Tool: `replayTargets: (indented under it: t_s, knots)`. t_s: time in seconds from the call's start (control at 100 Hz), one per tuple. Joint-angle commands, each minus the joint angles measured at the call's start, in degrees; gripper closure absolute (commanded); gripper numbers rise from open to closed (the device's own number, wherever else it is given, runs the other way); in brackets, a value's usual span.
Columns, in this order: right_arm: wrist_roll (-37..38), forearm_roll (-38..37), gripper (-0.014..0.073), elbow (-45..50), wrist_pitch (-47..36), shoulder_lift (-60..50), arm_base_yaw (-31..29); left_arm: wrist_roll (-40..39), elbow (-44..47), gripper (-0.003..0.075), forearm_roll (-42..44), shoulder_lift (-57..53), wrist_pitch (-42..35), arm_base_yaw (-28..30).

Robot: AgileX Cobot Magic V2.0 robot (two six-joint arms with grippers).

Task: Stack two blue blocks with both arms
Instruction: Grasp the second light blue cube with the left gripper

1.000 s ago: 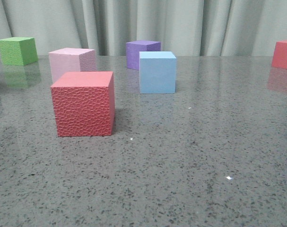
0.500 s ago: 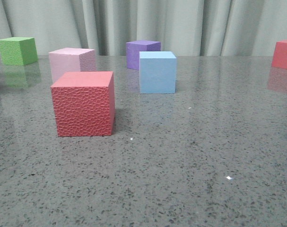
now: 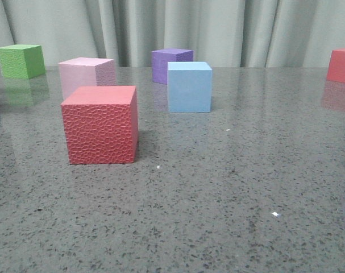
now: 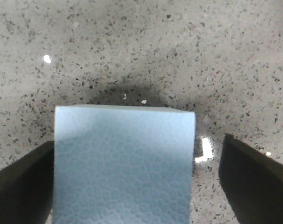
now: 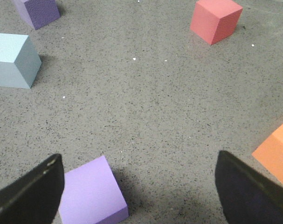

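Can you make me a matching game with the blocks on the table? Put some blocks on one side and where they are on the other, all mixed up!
Front view.

Blocks:
1. green block
2. textured red block
3. dark purple block
4. blue block

Places:
A. nearest the camera, in front of the pink block
B. far left, near the curtain
C. mid-table, just in front of the dark purple one
D. at the back, partly hidden by the blue one

Pairs: 1-B, 2-A, 3-D, 4-C
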Motion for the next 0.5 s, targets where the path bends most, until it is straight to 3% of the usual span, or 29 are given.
replayTargets:
  t_s: [0.0,0.49]
  knots:
    - [-0.3,-1.0,-0.0052,-1.3,-4.0,0.1,-0.4,-0.6,-1.4,0.0132,-0.8,-2.4,-1.0,0.2]
    - [-0.3,-1.0,-0.0052,-1.3,-4.0,0.1,-0.4,-0.6,-1.4,0.0398,-0.8,-2.4,-0.4,0.2]
